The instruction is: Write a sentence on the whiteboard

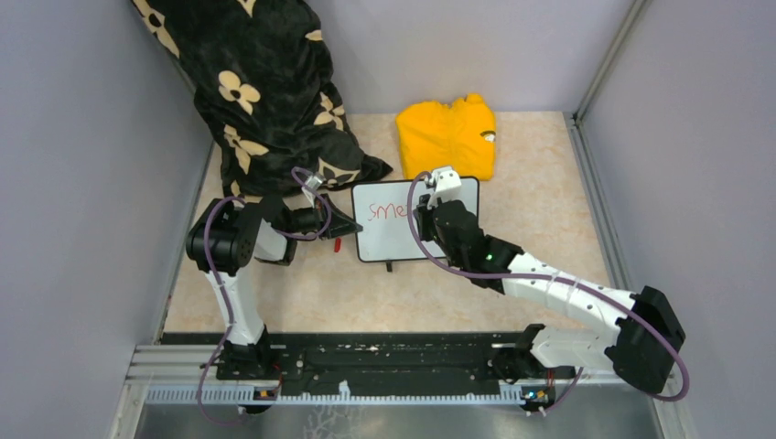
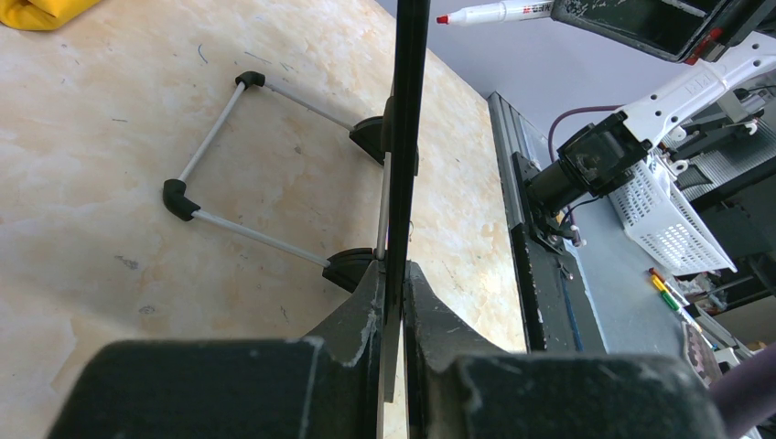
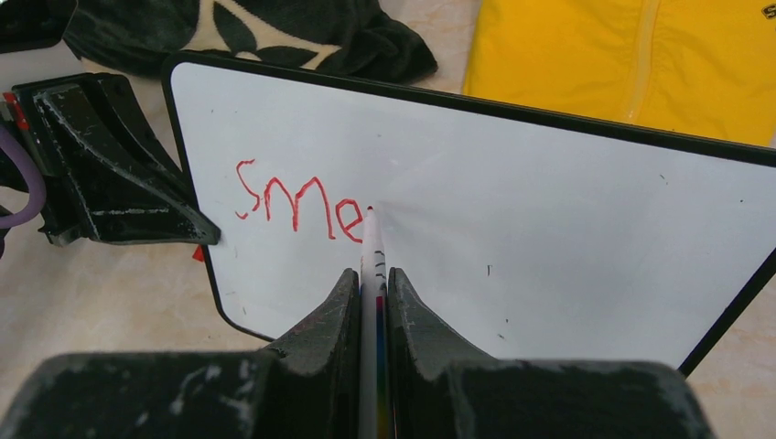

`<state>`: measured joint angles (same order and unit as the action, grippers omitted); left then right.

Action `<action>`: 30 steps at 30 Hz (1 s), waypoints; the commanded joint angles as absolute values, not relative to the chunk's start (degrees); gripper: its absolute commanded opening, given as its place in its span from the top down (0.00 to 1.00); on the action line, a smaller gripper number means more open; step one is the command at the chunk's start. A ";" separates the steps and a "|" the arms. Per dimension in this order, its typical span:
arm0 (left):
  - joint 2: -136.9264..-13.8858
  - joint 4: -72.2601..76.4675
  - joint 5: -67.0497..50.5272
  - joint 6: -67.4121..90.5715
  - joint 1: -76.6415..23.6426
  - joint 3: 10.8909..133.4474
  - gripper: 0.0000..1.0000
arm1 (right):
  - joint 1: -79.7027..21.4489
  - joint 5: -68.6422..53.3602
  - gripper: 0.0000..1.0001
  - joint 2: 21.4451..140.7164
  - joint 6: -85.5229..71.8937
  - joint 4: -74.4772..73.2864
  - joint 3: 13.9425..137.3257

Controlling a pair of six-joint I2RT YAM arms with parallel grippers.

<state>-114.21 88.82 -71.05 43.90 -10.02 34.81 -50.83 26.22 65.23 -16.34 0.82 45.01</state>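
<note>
On mottled beige tabletop (image 1: 549, 229) (grey walls (image 1: 73, 183) around) — whiteboard (image 1: 384, 240) rests.

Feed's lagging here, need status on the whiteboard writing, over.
Left end effector shut on whiteboard edge. Right end effector shut on marker, tip at sentence, reads "Sme". Writing area unobstructed.

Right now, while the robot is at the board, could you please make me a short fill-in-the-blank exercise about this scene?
1. The letters on the whiteboard are written in ____ ink.
2. The marker held by the right gripper has its tip just after the letter ____.
3. In the top view, the left gripper is shut on the board's ____ edge.
4. Beyond the board lies a folded ____ garment.
Missing words: red; e; left; yellow.
</note>
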 commanded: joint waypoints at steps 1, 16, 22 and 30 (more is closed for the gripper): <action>-113.55 100.16 -72.00 43.51 -10.52 34.94 1.00 | -50.34 25.72 1.00 63.11 -17.11 3.60 45.27; -113.42 99.99 -72.08 43.42 -10.55 35.05 1.00 | -50.35 22.67 1.00 63.90 -17.23 4.89 45.83; -113.47 99.87 -72.09 43.42 -10.54 35.05 1.00 | -50.52 21.60 1.00 65.48 -17.49 5.34 46.81; -113.49 99.84 -72.07 43.33 -10.55 35.04 1.00 | -50.52 23.26 1.00 67.59 -17.99 6.41 48.30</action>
<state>-114.21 88.82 -71.07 43.88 -10.02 34.81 -50.83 22.41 66.76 -16.82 2.57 45.01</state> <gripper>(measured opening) 0.121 0.114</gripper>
